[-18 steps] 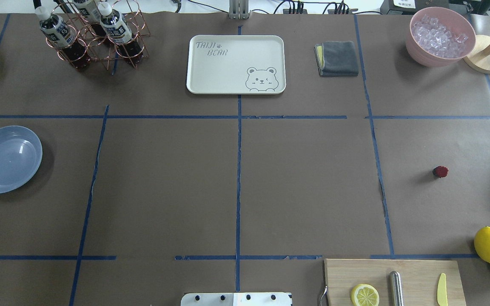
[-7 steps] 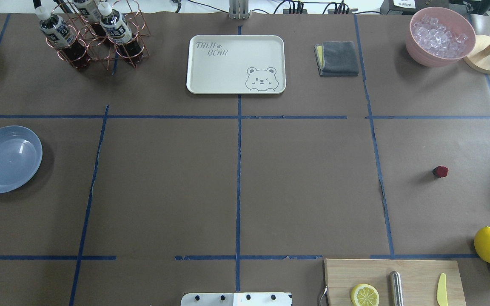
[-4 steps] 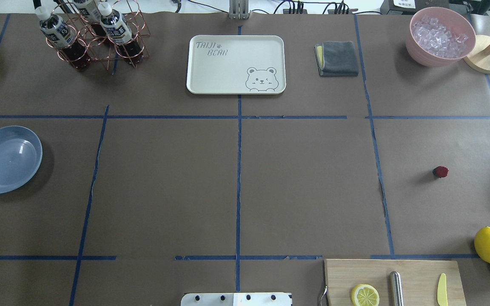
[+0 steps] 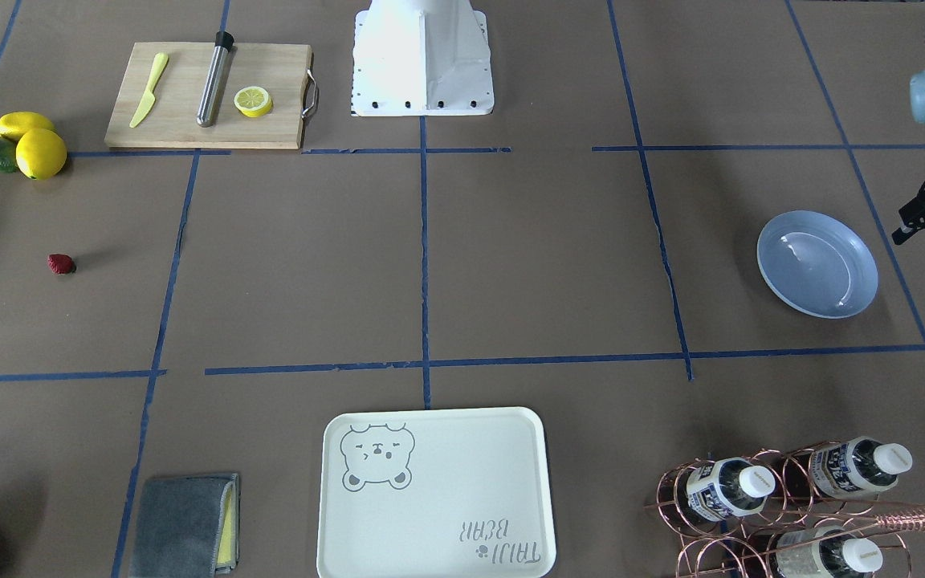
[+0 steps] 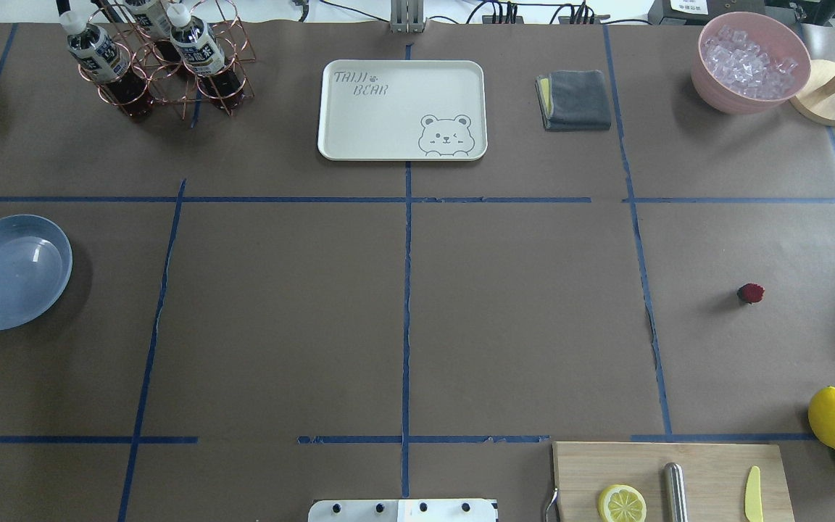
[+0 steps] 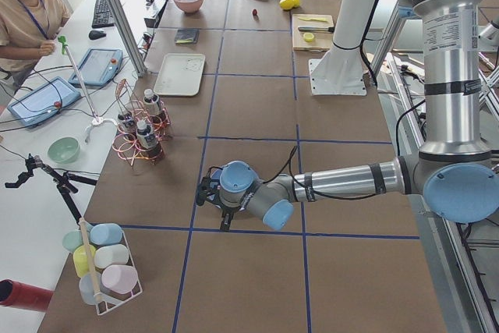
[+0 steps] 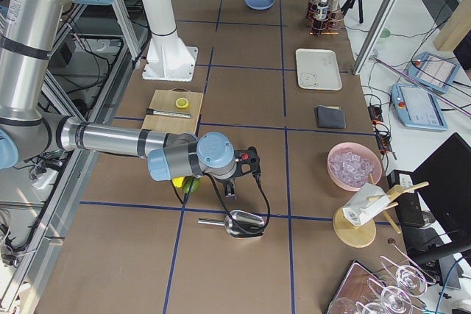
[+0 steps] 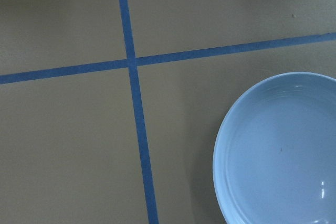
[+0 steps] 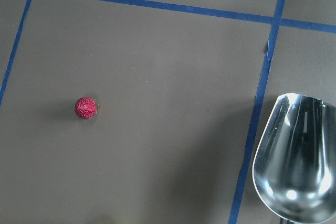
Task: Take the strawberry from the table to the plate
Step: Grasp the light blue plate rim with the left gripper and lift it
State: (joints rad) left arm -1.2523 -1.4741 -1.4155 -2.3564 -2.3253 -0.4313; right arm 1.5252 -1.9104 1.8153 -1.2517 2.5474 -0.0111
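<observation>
Only readable text: "FRUIT BEAR", grey outlined capitals with a small paw mark after "FRUIT", printed in one corner of the cream tray on the tabletop. A winking bear face is drawn in the opposite corner. In the front-facing view the same words appear upside down. Bottles in the copper wire rack carry white-and-dark labels; the print is too small to read. White sticker on a dark device at the far edge has characters, illegible. No numbers seen.
</observation>
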